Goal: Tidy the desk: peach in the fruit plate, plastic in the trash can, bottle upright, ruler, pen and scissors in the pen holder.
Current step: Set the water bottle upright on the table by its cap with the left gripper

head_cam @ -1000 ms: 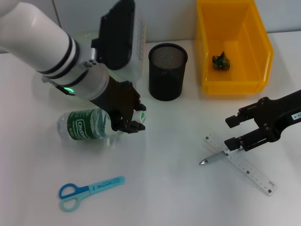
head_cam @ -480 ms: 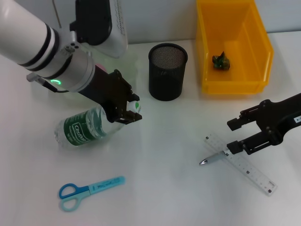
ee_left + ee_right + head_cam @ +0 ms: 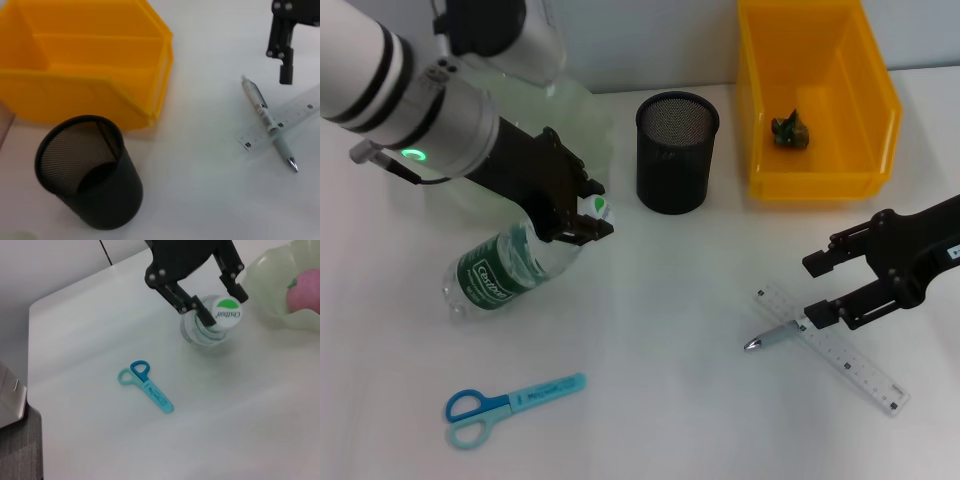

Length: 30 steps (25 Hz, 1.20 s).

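Observation:
My left gripper (image 3: 586, 214) is shut on the neck of the clear green-labelled bottle (image 3: 500, 272), which leans with its white cap raised and its base on the table. The right wrist view shows the same grip on the bottle (image 3: 204, 334). The pink peach (image 3: 303, 287) lies in the pale fruit plate (image 3: 267, 271). My right gripper (image 3: 820, 287) hangs open just above the clear ruler (image 3: 845, 358) and the pen (image 3: 773, 337) lying across it. Blue scissors (image 3: 510, 404) lie near the front left. The black mesh pen holder (image 3: 676, 150) stands at the middle back.
A yellow bin (image 3: 815, 170) at the back right holds a crumpled dark piece of plastic (image 3: 789, 131). The left wrist view shows the pen holder (image 3: 92, 185), the bin (image 3: 90, 85), the pen (image 3: 267, 121) and ruler (image 3: 300, 111). The table's left edge shows in the right wrist view.
My left gripper has lifted the bottle's neck up and back toward the left, so the bottle tilts more steeply. The right gripper has barely moved.

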Motion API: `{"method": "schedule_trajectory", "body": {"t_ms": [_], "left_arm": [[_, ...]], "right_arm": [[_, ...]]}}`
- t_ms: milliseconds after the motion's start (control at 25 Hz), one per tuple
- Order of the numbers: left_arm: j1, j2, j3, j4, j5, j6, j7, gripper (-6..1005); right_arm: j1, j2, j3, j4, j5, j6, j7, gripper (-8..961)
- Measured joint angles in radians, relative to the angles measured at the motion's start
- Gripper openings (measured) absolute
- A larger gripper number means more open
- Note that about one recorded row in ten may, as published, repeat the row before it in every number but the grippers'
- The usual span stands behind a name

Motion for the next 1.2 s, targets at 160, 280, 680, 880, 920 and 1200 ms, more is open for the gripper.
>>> {"method": "schedule_trajectory", "body": {"t_ms": [160, 280, 680, 880, 920, 1200], "left_arm": [[0.003, 0.000, -0.057, 0.021, 0.002, 0.034, -0.002, 419], [0.005, 0.000, -0.086, 0.026, 0.004, 0.052, -0.002, 419], [0.009, 0.004, -0.139, 0.047, 0.024, 0.085, -0.012, 419], [0.011, 0.004, -0.166, 0.063, 0.037, 0.106, -0.016, 419], [0.011, 0.005, -0.187, 0.066, 0.043, 0.118, -0.017, 419], [0.012, 0.006, -0.206, 0.069, 0.050, 0.131, -0.025, 419]], "right_arm": [[0.000, 0.000, 0.000, -0.002, 0.000, -0.002, 0.000, 755], [0.000, 0.000, 0.000, -0.003, 0.000, -0.002, 0.000, 755], [0.004, 0.000, 0.000, -0.004, 0.006, -0.003, 0.000, 756], [0.010, 0.000, 0.000, -0.004, 0.004, -0.003, 0.000, 756], [0.010, 0.000, 0.000, -0.004, 0.003, -0.003, 0.000, 756], [0.012, 0.000, 0.000, -0.004, 0.002, -0.006, 0.000, 756]]}}
